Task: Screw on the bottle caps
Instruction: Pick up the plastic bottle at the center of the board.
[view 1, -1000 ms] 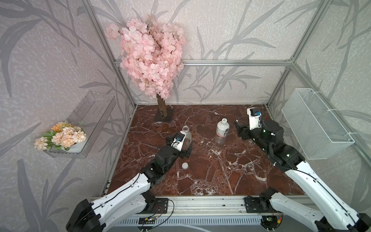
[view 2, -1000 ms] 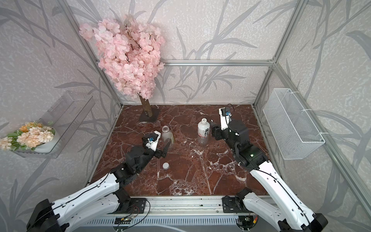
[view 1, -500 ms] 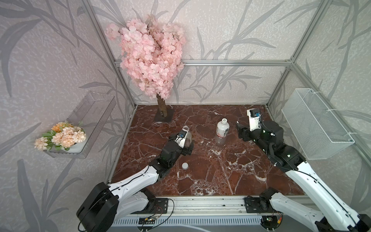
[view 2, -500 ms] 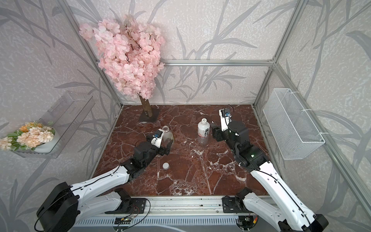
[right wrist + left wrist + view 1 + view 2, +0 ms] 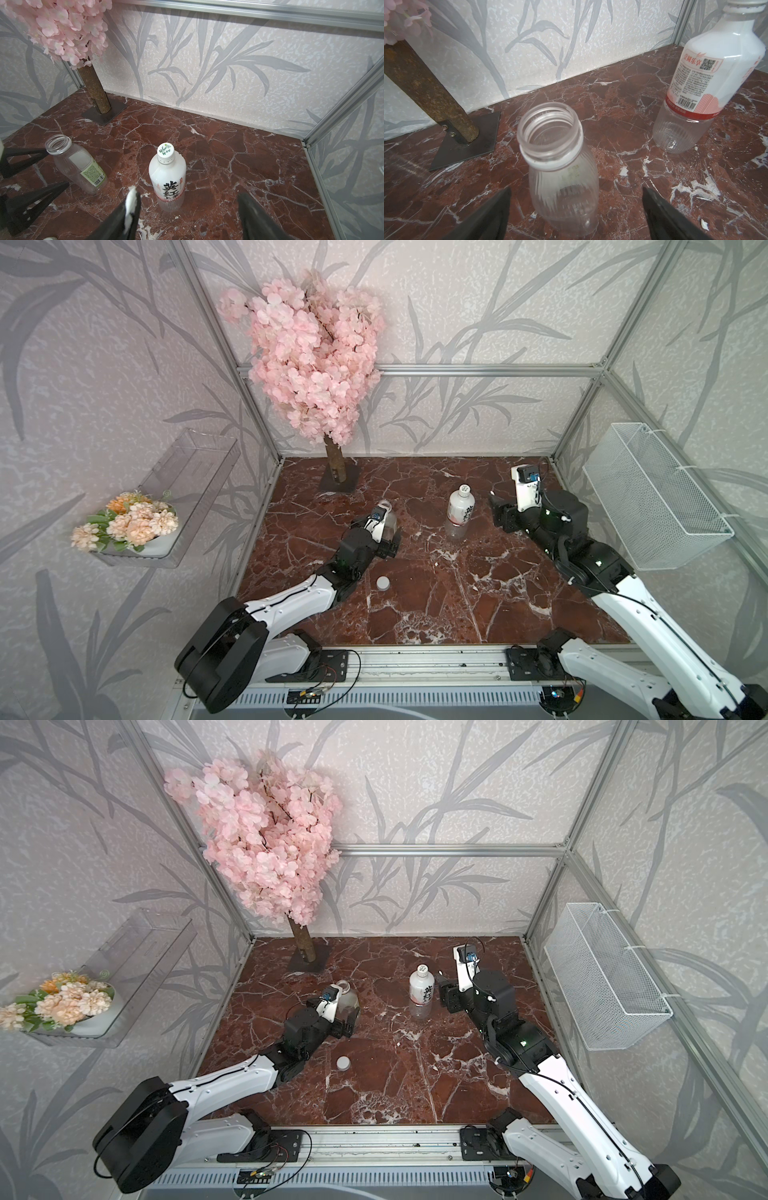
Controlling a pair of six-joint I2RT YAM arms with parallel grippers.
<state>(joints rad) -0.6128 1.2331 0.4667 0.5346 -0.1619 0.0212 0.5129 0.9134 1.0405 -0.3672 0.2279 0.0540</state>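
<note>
A clear bottle (image 5: pixel 388 522) (image 5: pixel 348 999) (image 5: pixel 562 187) (image 5: pixel 79 166) with a green label stands uncapped on the marble floor. My left gripper (image 5: pixel 386 541) (image 5: pixel 347 1021) (image 5: pixel 576 189) is open, a finger on either side of its lower body without touching. The plain white cap (image 5: pixel 382 582) (image 5: pixel 343 1062) lies loose on the floor nearer the front. The white-wrapped bottle (image 5: pixel 460 510) (image 5: pixel 422 990) (image 5: pixel 708 83) (image 5: pixel 168 178) stands upright with the printed cap (image 5: pixel 165 150) on its neck. My right gripper (image 5: pixel 498 512) (image 5: pixel 444 994) (image 5: pixel 187 193) is open just right of that bottle, empty.
A pink blossom tree (image 5: pixel 316 352) stands on a metal foot plate (image 5: pixel 337 483) at the back left. A white wire basket (image 5: pixel 652 497) hangs on the right wall. On the left wall a clear shelf (image 5: pixel 187 472) holds flowers.
My left arm has reached forward, so its open fingers now flank the clear bottle. The right gripper has hardly moved.
</note>
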